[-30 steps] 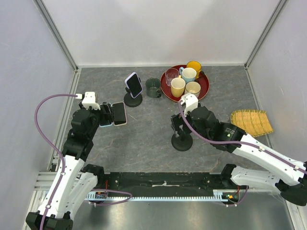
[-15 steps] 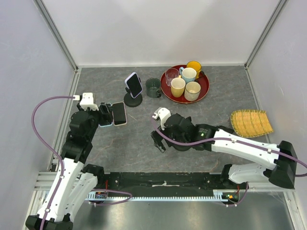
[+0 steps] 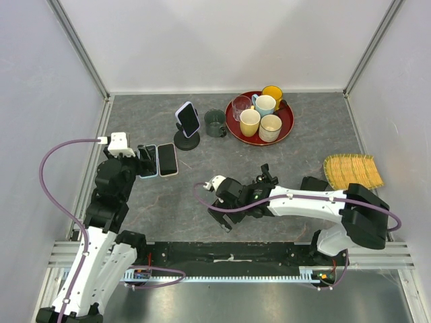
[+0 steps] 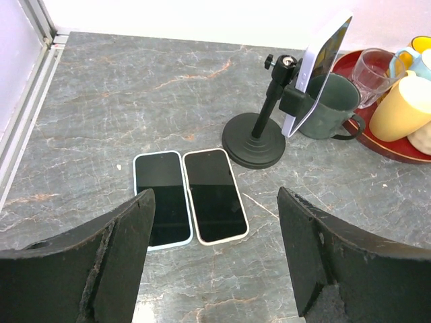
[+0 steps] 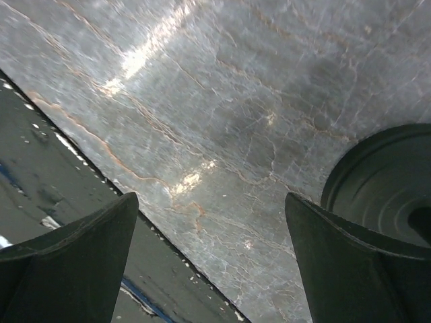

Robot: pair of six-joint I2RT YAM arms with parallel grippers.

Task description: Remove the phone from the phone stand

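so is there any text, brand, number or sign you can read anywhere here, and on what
No readable text in any view.
Phone on the stand: screen dark, no marking legible.
Blue-edged flat phone and white-edged flat phone: screens blank.
Cups on the red tray: plain, no print visible.

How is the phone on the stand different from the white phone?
The phone on the stand is held up, tilted; the white phone lies flat. The phone on the stand is by a green mug; the white phone by a blue phone. Both screens look dark.
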